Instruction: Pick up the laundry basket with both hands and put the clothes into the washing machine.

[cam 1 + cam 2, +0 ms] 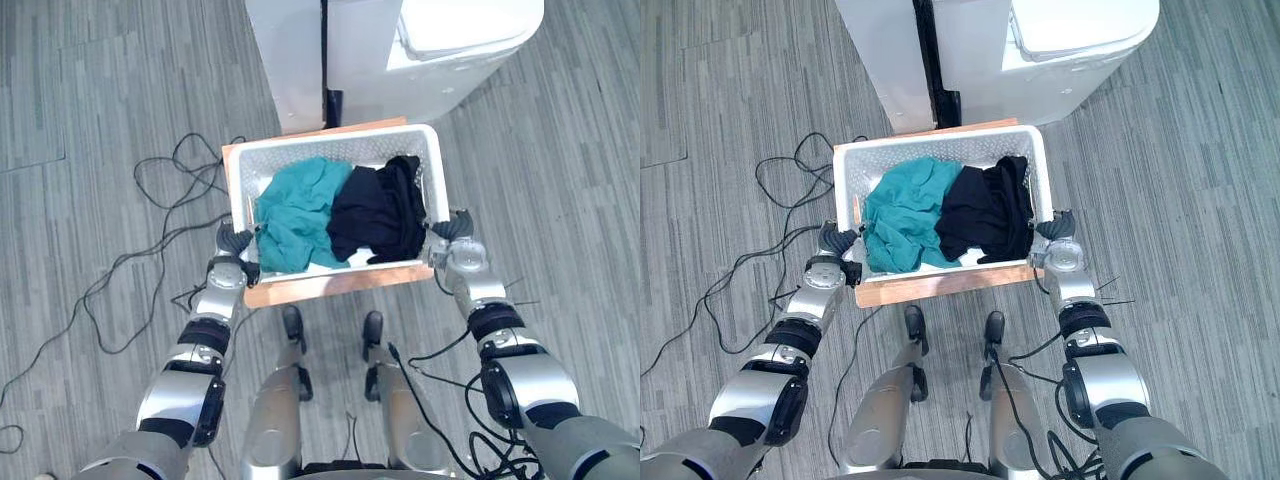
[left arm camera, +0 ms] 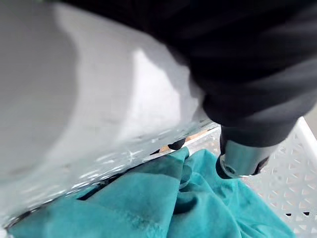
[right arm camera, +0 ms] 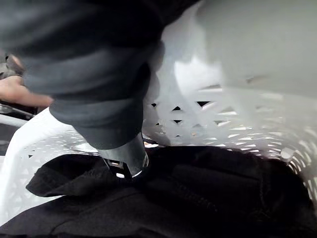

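Two hands frame the load nearest the robot. The left hand (image 1: 235, 243) is on one short side of the basket (image 1: 330, 150) and the right hand (image 1: 452, 232) on the other, with both arms reaching forward and down, wrists level with the rim. In the wrist views each thumb (image 2: 242, 156) hooks over the rim into the basket, so both hands look clamped on the rim. The fingers on the outside of the wall are hidden.

The basket sits on a wooden board (image 1: 330, 283) just ahead of the robot, and nothing shows it lifted. It is white perforated plastic, likely light and stiff, though the thin walls may flex. The rolled rim at the two short sides is the sound place to hold.

Inside lie a teal cloth (image 1: 298, 215) towards the left and a black cloth (image 1: 380, 212) towards the right. Both are soft and limp, and would slide if the basket tips.

Beyond stands the white washing machine (image 1: 450, 50).
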